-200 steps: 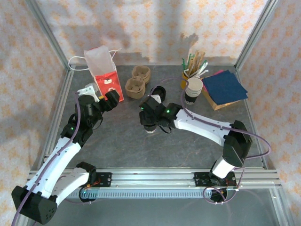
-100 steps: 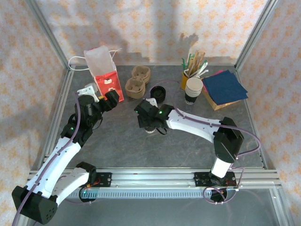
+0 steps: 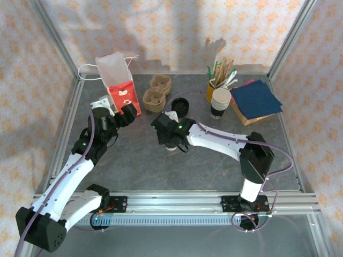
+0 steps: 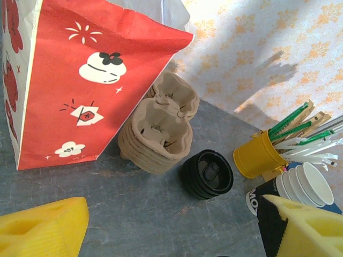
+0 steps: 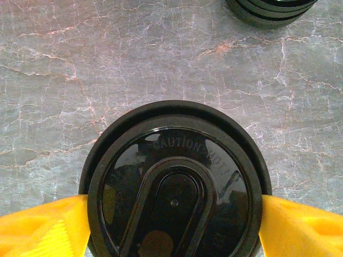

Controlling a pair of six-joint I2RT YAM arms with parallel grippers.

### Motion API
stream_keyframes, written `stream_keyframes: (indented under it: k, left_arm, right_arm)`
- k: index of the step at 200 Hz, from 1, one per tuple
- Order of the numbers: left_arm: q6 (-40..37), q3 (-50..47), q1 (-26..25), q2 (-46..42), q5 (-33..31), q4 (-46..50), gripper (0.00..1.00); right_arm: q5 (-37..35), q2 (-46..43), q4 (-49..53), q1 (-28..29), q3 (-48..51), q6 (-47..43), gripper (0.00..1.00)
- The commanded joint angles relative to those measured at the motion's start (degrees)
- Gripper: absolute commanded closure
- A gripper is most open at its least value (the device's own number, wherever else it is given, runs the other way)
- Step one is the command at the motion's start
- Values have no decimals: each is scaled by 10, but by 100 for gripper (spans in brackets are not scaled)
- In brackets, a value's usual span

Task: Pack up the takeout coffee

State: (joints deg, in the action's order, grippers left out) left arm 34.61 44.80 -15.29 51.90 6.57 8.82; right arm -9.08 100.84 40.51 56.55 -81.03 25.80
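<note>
Takeout coffee stands upright near the tabletop centre, lid on. Right gripper: fingers clamped on it, one at each side of the lid rim. Left gripper: fingers apart, empty, beside the red bag toward the far-left corner.

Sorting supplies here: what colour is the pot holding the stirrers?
Yellow; the pot shows best in the left wrist view.

A robotics lab cell: aluminium frame, patterned cloth walls, stone-look table.
</note>
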Motion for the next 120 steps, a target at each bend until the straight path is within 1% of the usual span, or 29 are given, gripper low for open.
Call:
stream_keyframes:
  k: [1, 49, 71, 90, 120]
  left_arm:
    - [-3, -3, 6, -2, 5, 1, 16]
    - [-7, -2, 10, -6, 3, 5, 16]
    - [-6, -2, 11, -4, 4, 4, 16]
    - [-5, -1, 11, -1, 5, 2, 16]
    - [-4, -1, 11, 0, 8, 0, 16]
  right_arm:
    - [-15, 18, 26, 3, -16, -4, 21]
    - [-35, 8, 31, 1, -5, -15, 27]
    - [-46, -4, 33, -10, 14, -11, 28]
    - [-55, -24, 29, -27, 38, -7, 28]
    - [-49, -69, 10, -68, 87, -9, 29]
